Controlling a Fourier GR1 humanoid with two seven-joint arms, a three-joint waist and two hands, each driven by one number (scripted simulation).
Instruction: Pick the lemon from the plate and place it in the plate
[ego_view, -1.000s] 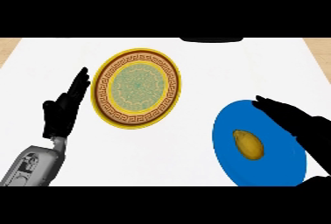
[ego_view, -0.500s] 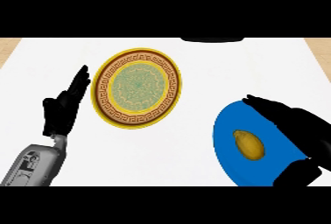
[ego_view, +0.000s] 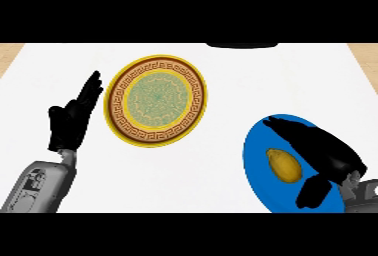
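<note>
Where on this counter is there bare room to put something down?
Bare counter lies between the patterned plate and the blue plate, and toward the upper right. The blue plate is crowded: lemon and right hand.

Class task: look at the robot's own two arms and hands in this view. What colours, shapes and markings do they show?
Both hands are plain black, with slim fingers and a thumb: the left hand and the right hand. Each sits on a grey, boxy forearm with darker panel lines and small recesses, clearest on the left forearm. Only a corner of the right forearm shows. No cables or lettering are visible.
</note>
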